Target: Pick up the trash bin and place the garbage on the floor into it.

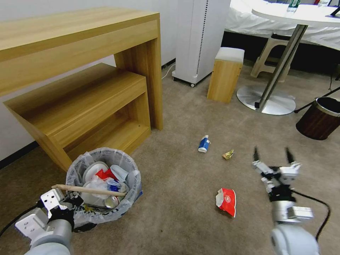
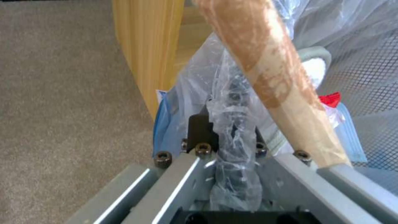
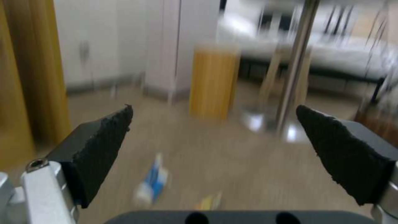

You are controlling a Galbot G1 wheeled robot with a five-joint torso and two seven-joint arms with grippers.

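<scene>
Beige carpet floor [image 1: 184, 184] carries three loose pieces; the red wrapper [image 1: 226, 201] lies at about 7 o'clock of the released right gripper [image 1: 274, 156], much nearer than the left gripper [image 1: 72, 198], clenched on the trash bin [image 1: 102, 184] rim

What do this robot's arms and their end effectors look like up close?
Both arms are smooth light-grey cylinders ending in silver metal brackets with dark bolts. The right end effector has two slim fingers tipped with black, rough-textured wedge pads. The left end effector has the same silver blocky build with black parts. A thin black cable loops off each wrist.
</scene>
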